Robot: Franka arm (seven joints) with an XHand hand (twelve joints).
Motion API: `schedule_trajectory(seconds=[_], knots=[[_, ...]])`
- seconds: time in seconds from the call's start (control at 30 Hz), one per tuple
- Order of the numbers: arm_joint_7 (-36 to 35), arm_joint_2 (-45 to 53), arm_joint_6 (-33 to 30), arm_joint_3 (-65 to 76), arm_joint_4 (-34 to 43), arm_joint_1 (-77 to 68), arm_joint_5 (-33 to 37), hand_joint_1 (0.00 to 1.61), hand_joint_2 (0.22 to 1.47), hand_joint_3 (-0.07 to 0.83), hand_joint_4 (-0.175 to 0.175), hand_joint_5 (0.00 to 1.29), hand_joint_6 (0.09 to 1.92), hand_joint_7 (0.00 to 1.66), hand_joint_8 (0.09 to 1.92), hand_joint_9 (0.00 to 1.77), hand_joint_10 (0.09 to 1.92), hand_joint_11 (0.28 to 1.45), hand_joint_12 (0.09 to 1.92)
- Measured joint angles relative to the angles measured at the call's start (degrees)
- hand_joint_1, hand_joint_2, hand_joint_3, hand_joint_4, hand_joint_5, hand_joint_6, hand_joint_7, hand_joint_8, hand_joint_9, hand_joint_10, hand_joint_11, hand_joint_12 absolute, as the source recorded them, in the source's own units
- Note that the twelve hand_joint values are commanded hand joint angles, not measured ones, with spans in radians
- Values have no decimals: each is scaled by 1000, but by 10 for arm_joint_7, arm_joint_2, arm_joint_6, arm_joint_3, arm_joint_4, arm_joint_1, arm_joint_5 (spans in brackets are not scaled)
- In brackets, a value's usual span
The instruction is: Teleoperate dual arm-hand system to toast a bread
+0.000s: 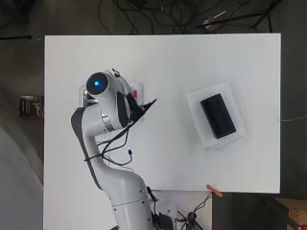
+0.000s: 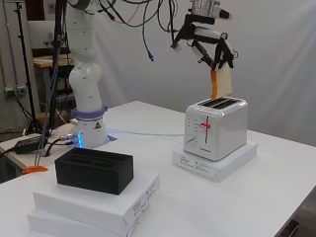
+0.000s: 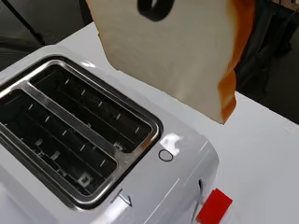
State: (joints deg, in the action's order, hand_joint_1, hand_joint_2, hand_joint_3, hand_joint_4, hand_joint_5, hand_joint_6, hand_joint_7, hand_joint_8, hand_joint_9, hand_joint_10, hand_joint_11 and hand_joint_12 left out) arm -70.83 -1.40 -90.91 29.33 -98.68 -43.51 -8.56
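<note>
White table [image 2: 276, 197] filled the room's middle, grey wall behind it. Black fingers [image 2: 220, 53] of the hand [image 2: 207, 37] were curled down and pinched the top of a bread slice [image 2: 221, 83], which hung upright just above the toaster [image 2: 216, 127], its lower edge close over the slots [image 3: 79, 126] but not in them. Both slots stood empty, the red lever [image 2: 205, 126] up. That toaster sat on a flat white box [image 2: 217, 165]. Nearer me, well apart, a black block [image 2: 94, 170] rested on stacked white boxes [image 2: 98, 205].
</note>
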Motion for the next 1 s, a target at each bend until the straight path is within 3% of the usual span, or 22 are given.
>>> schedule_trajectory(seconds=[0.27, 0.4, 0.53, 1.0], knots=[[65, -141, 44, 402, 17, -536, -72, 1235, 1164, 0, -175, 699, 1273, 1097, 903, 1431, 87, 756, 231], [93, -196, 55, 582, 18, -738, -100, 1236, 1159, 0, -175, 709, 1279, 1105, 874, 1400, 87, 757, 155], [109, -210, 54, 644, 9, -784, -112, 1235, 1161, 0, -175, 706, 1288, 1102, 876, 1393, 87, 773, 104], [155, -225, 40, 647, -43, -749, -143, 1248, 1129, -1, -175, 774, 1212, 1170, 758, 1444, 87, 821, 87]])
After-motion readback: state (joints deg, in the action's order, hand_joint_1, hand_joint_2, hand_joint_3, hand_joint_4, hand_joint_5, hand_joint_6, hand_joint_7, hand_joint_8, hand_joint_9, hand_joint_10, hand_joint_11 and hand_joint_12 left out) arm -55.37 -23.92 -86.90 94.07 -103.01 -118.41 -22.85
